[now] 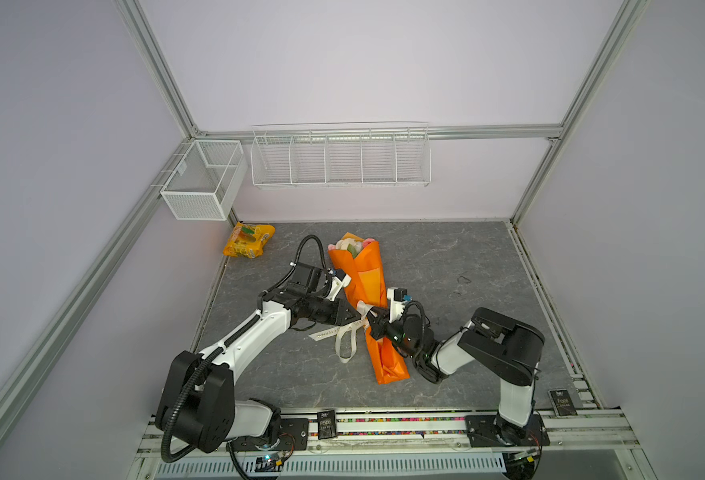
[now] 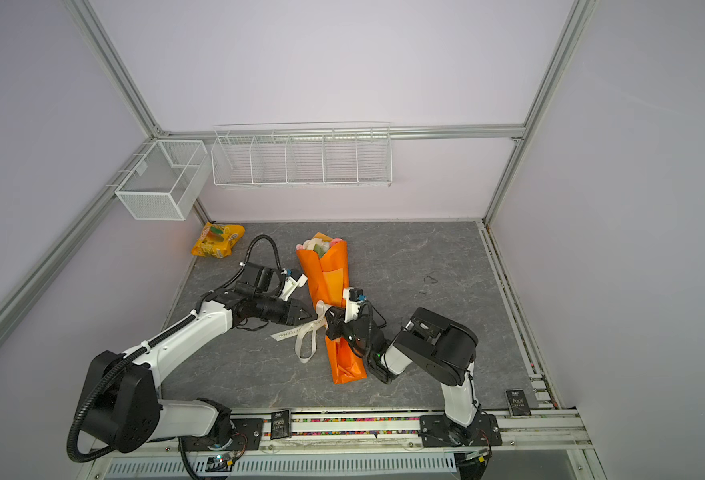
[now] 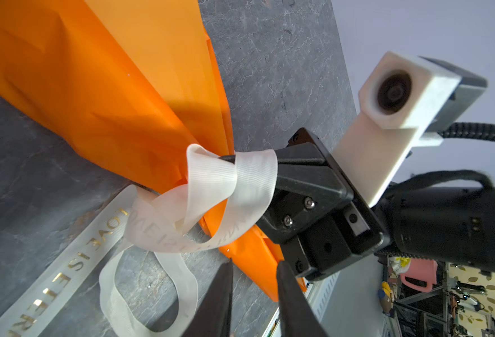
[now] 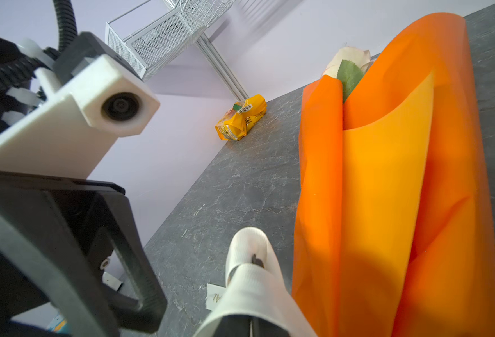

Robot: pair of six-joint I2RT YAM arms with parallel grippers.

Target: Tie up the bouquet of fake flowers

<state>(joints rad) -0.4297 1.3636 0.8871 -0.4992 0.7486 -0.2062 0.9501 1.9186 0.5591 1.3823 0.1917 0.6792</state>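
Right gripper point(image 4: 256, 259): closed, with the ribbon point(image 3: 211, 181) pinched and folded over its black tips; it sits against the narrow waist of the wrap.
Left gripper point(image 3: 255, 264): a little open, a gap between its two black fingers and nothing in it; it is just beside the ribbon knot, tip to tip with the right gripper in both top views.
Ribbon: cream and sheer, crossed and looped around the waist of the wrap; one loop lies slack on the tabletop point(image 1: 446, 266) and one flat tail bears gold letters reading "LOVE IS ETER".
Bouquet of fake flowers point(image 1: 365, 274): lies flat near the middle of the tabletop, between the two grippers, flower heads toward the back wall and the stem end toward the front rail.
Orange wrap point(image 4: 386, 175): rolled around the bunch, wide at the flower end and pinched in where the ribbon goes round.
Flower end: a cream rose point(image 4: 348, 57) and a green leaf point(image 4: 349, 76) show at the mouth of the wrap.
Snack packet point(image 1: 249, 240): yellow-orange, in the back left corner of the tabletop, well apart from the bouquet.
Walls: a white mesh basket point(image 1: 201, 183) on the left wall and a white wire rack point(image 1: 340, 160) on the back wall hang above the tabletop.
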